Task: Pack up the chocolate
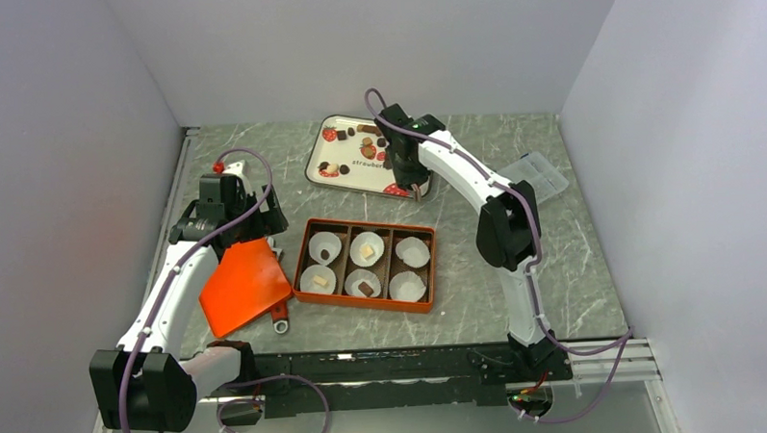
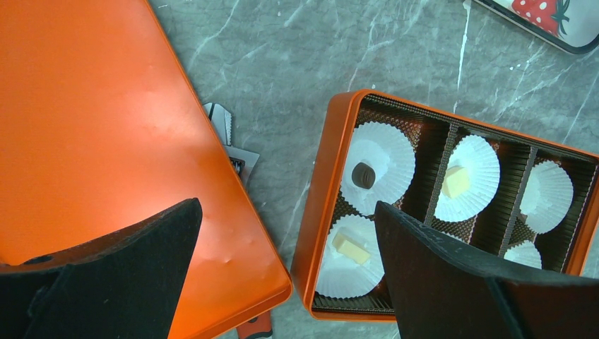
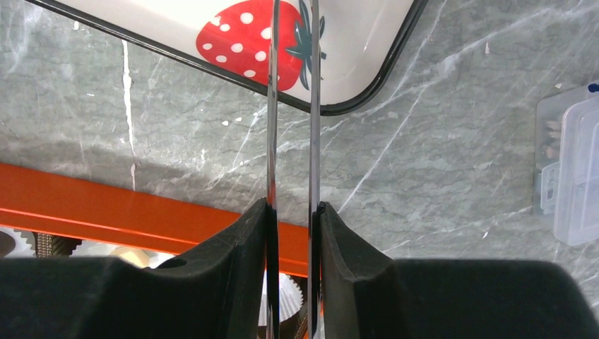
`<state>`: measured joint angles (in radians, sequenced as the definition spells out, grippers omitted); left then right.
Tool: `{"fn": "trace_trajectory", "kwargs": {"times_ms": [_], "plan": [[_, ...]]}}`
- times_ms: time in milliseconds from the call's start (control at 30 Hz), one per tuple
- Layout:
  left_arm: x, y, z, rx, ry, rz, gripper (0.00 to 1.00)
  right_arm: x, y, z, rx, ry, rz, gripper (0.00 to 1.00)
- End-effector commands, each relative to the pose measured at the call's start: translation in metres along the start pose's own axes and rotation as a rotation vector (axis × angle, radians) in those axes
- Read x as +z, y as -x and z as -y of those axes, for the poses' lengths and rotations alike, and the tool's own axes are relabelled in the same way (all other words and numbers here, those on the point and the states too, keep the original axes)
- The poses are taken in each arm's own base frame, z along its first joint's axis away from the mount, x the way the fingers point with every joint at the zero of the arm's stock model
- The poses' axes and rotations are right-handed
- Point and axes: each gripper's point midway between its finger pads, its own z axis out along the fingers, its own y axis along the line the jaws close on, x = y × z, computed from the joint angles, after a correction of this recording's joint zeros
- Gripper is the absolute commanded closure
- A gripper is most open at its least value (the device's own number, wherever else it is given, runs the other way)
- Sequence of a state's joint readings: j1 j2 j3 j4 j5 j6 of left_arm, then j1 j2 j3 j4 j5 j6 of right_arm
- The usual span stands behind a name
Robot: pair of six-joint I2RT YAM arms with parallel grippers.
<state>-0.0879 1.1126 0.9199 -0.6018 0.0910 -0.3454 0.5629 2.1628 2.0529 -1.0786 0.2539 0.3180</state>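
Several small chocolates (image 1: 358, 145), dark and light, lie on the white strawberry tray (image 1: 332, 175). The orange box (image 1: 363, 305) holds white paper cups. Two cups each carry a dark chocolate (image 2: 364, 174); two others carry cream ones (image 2: 455, 181) (image 2: 351, 247). My right gripper (image 3: 293, 206) is shut on metal tweezers (image 3: 272, 106), whose blades reach over the tray's near corner (image 3: 353, 42). Their tips are out of view. In the top view this gripper (image 1: 415, 188) hangs over the tray's right end. My left gripper (image 2: 286, 208) is open above the gap between the orange lid (image 2: 92, 141) and the box's left wall (image 2: 321, 205).
A clear plastic case (image 1: 537, 177) sits at the right of the table. A red-handled tool (image 1: 280, 316) pokes out from under the lid (image 1: 242, 284). Two cups on the box's right side (image 1: 412, 251) (image 1: 407, 286) look empty.
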Motion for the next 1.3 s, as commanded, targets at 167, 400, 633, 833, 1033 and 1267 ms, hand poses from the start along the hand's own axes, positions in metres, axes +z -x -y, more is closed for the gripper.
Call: {"fn": "trace_trajectory", "kwargs": {"times_ms": [167, 400, 633, 833, 1033, 1267], "plan": [[0.001, 0.008, 0.001, -0.003, -0.01, 0.028, 0.01, -0.039, 0.019, 0.012, 0.036, -0.007, 0.099, 0.75], [0.0, 0.009, 0.002, -0.002, -0.013, 0.035, 0.01, -0.077, 0.013, 0.015, 0.048, 0.048, 0.138, 0.76], [-0.003, 0.01, 0.003, -0.002, -0.018, 0.043, 0.01, -0.11, -0.019, 0.006, 0.038, 0.14, 0.135, 0.76], [-0.003, 0.01, 0.005, -0.001, -0.029, 0.044, 0.01, -0.135, -0.062, -0.002, 0.0, 0.193, 0.093, 0.76], [-0.003, 0.01, 0.005, -0.002, -0.029, 0.045, 0.01, -0.155, -0.105, -0.003, -0.019, 0.237, 0.038, 0.76], [-0.004, 0.011, 0.005, -0.002, -0.029, 0.047, 0.01, -0.169, -0.147, 0.0, -0.06, 0.247, -0.036, 0.76]]}}
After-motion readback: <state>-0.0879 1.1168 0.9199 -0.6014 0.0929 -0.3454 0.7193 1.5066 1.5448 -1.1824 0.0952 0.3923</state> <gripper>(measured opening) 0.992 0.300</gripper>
